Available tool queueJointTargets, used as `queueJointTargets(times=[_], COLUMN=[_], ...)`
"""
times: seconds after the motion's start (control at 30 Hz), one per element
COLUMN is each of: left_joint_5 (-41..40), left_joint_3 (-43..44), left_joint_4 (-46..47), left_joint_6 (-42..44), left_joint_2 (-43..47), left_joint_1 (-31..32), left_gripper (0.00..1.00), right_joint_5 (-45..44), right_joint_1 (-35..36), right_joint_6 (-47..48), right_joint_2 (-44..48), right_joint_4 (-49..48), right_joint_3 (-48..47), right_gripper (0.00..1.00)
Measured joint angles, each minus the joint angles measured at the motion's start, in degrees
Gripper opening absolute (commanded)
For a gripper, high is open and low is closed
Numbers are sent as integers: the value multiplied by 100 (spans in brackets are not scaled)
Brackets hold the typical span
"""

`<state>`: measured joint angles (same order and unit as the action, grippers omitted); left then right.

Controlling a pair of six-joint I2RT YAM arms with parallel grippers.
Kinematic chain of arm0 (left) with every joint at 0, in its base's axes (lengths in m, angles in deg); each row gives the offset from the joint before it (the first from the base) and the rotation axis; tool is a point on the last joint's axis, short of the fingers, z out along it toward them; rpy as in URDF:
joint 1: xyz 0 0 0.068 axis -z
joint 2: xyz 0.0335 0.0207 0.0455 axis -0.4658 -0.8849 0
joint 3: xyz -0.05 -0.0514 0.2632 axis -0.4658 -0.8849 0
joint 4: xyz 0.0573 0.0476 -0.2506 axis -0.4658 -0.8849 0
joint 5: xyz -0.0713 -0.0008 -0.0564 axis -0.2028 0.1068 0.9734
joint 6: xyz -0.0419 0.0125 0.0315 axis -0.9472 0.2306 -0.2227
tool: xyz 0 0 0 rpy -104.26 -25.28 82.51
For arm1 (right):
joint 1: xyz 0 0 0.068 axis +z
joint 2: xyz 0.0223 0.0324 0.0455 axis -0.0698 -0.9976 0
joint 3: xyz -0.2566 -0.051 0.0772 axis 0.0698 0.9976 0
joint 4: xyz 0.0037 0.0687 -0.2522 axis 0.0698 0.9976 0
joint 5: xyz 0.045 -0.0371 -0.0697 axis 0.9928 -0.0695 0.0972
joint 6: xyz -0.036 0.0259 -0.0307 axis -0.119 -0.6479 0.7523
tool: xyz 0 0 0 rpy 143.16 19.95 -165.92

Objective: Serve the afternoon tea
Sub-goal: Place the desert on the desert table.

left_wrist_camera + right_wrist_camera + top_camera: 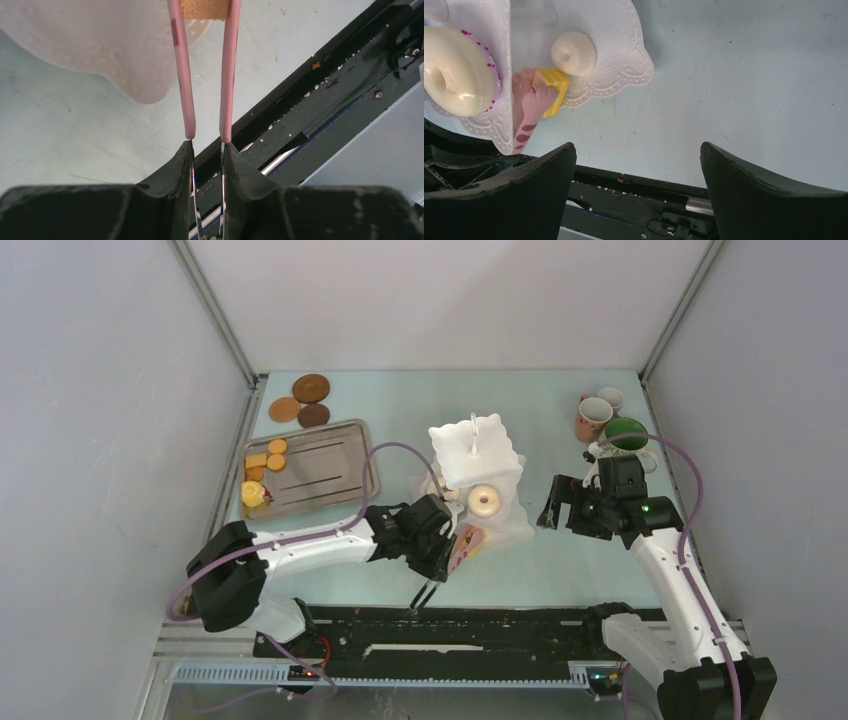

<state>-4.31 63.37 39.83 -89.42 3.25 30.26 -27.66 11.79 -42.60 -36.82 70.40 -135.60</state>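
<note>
The white three-tier stand (478, 465) is at mid-table with a pale donut (485, 500) on a middle tier. My left gripper (447, 552) (207, 145) is shut on the handle of the pink tongs (181, 75). The tong tips (529, 107) pinch a yellow cake (553, 87) at the near edge of the stand's bottom tier (624, 55), beside a small donut (573, 53). My right gripper (550, 510) (639, 150) stands open and holds nothing, to the right of the stand. Three mugs, pink (592, 418), small pale (611, 398) and green-inside (627, 433), stand at the back right.
A grey metal tray (320, 475) at the left holds orange biscuits (277, 447) and yellow cakes (256, 460). Three brown coasters (311, 388) lie behind it. The black base rail (450, 635) runs along the near edge, close under the tongs' handle.
</note>
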Motion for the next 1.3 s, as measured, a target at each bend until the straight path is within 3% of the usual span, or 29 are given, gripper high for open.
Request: queueJointTargets(times=[0.37, 0.8, 1.3], left_joint_5=[-645, -1054, -1226], left_joint_3=[50, 105, 177], left_joint_4=[2, -313, -538], left_joint_6=[-240, -227, -181], left_joint_2=[-116, -114, 103], left_joint_1=[153, 149, 127], left_gripper=[23, 40, 41], right_joint_5=[7, 7, 31], right_joint_1=[90, 98, 114], right_joint_6=[2, 0, 2], right_joint_2=[0, 0, 0], right_joint_4=[-39, -42, -42], right_joint_3=[0, 2, 2], right_gripper=[97, 97, 97])
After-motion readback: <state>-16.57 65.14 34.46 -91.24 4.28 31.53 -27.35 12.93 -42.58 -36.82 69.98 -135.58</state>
